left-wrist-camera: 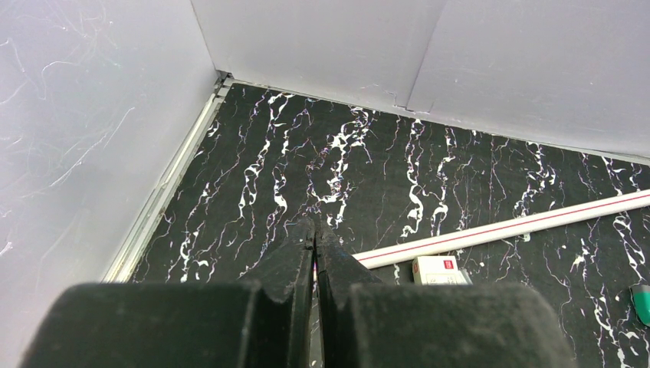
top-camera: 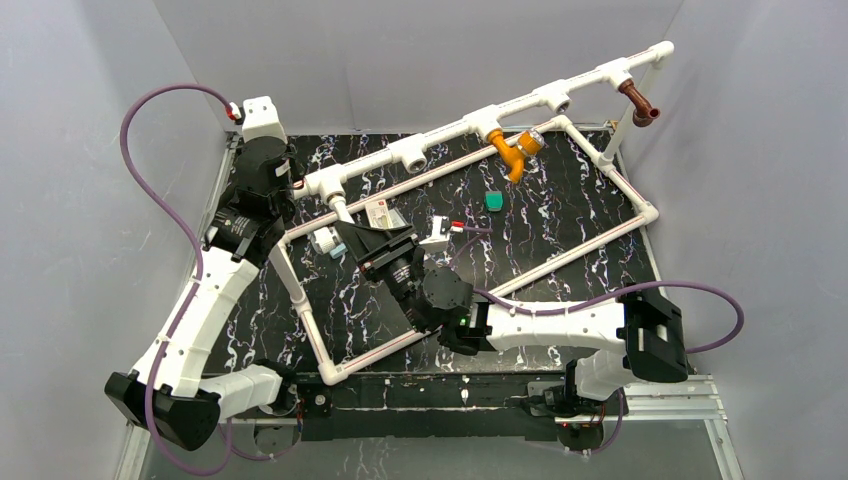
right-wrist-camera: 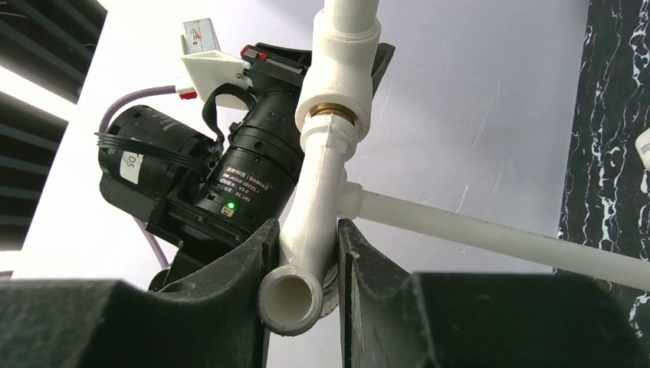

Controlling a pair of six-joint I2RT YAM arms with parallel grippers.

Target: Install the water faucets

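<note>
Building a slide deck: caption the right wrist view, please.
Right gripper holds the white faucet, its far end meeting a brass-ringed fitting on the pipe frame.

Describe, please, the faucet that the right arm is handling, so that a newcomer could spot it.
Find the long white pipe with T-fittings running diagonally above the black marbled table. At its left end, the white faucet hangs from the last fitting, held by the right gripper. The orange faucet and reddish-brown faucet sit further right; only this one is white.

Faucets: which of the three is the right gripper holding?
The white faucet, at the pipe frame's leftmost fitting, clamped in the right gripper. The orange faucet and reddish-brown faucet hang from fittings farther right, untouched.
</note>
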